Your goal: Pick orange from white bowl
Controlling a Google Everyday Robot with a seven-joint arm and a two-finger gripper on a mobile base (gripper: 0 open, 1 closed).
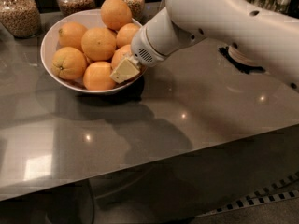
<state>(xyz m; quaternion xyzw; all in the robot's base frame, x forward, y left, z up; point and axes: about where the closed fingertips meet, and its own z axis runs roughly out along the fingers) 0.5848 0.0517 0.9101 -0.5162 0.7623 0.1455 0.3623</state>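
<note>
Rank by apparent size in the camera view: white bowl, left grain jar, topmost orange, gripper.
1. white bowl
2. left grain jar, cut off by the frame
3. topmost orange
4. gripper, at the bowl's right rim; its visible part looks close to the orange, so that order is unsure.

Glossy grey countertop (pixel 187 125) has the white bowl (pixel 46 55) sitting on it, glass jars (pixel 18 13) lined up behind, gripper (pixel 124 70) at the bowl's right edge.
</note>
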